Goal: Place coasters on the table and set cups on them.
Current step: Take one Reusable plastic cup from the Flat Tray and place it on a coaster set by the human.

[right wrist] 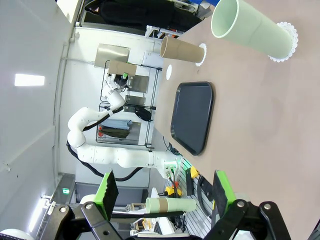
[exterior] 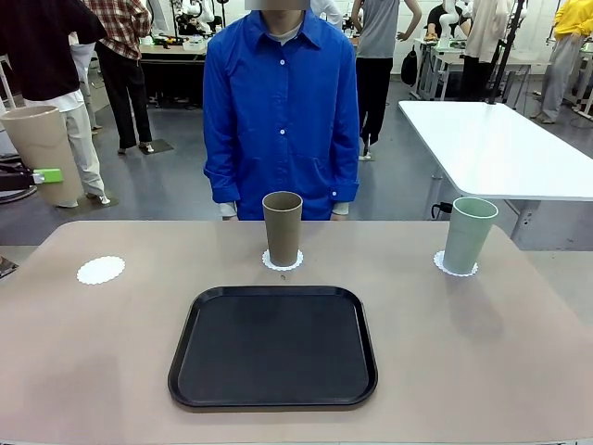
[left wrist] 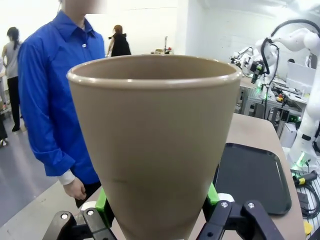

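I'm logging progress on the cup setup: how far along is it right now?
Done: all three coasters are on the table; the tan cup and the mint cup each stand on one. In hand: the left gripper is shut on the second tan cup, held up. Left: set it on the bare coaster.

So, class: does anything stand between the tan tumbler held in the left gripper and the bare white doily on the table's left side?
Nothing visible: the tan tumbler hangs beyond the table's left edge, and the white doily lies bare.
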